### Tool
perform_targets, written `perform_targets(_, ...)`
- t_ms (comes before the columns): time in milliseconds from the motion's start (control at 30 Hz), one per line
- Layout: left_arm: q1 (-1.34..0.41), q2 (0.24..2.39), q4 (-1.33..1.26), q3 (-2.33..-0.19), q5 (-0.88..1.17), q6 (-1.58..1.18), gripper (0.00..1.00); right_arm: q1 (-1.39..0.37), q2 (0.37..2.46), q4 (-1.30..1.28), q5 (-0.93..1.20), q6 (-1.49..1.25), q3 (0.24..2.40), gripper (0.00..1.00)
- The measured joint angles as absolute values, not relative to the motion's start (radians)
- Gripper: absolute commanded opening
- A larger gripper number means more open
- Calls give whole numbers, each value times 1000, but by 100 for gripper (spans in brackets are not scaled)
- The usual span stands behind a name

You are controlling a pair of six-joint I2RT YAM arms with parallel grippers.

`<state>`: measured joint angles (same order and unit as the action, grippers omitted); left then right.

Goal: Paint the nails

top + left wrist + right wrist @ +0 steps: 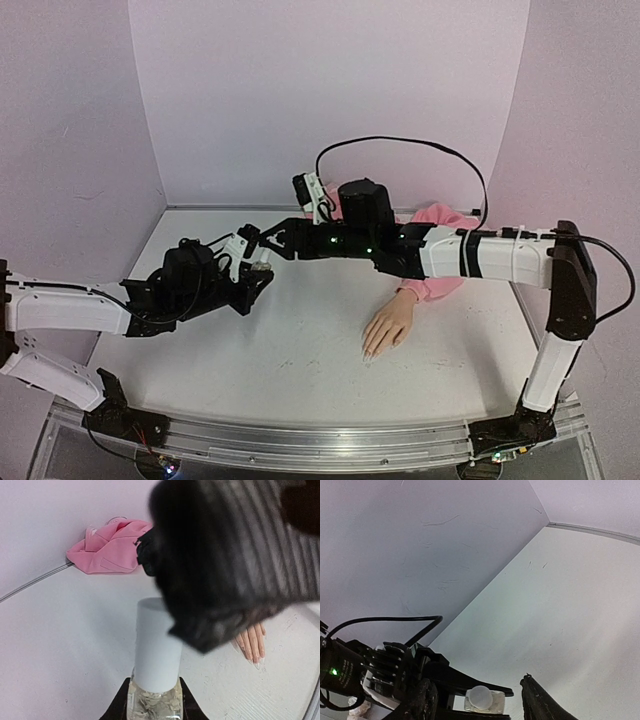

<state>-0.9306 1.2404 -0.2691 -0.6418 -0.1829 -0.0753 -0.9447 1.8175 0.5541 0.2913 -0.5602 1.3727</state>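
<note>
The beige mannequin hand (388, 324) lies palm down right of centre, its pink sleeve (440, 250) behind it. Its pale nails (368, 352) point toward the near edge; they also show in the left wrist view (256, 659). My left gripper (255, 272) is shut on a small clear bottle (154, 702) with a white cap (159, 645), held upright. My right gripper (266, 240) is open just above it. In the right wrist view the cap (482, 697) sits between the right gripper's spread fingers (540, 702). One right finger (235, 555) looms over the cap.
The white tabletop (300, 350) is boxed in by pale walls at the back and sides. The right arm (480, 255) stretches across over the sleeve. Its black cable (400, 145) loops above. The pink sleeve (112, 547) lies by the back wall.
</note>
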Motion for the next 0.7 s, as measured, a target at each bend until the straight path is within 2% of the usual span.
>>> perform_targets(167, -931, 1246, -268, -642, -200, -77, 0, -962, 1854, 543, 269, -605, 1398, 46)
perform_targets(300, -931, 1247, -261, -653, -206, -77, 0, -965, 1889, 538, 270, -630, 1426, 34)
perform_targets(400, -931, 1247, -261, -655, -205, -78, 0, -966, 1907, 538, 273, -639, 1435, 31)
perform_targets(433, -931, 1247, -260, -655, -205, -78, 0, -967, 1910, 538, 277, -641, 1435, 27)
perform_targets(567, -931, 1247, -257, -655, -198, -79, 0, -968, 1913, 546, 305, -627, 1435, 0)
perform_targets(700, -914, 1240, -243, -655, -116, -83, 0, -960, 1906, 558, 359, -542, 1418, 0)
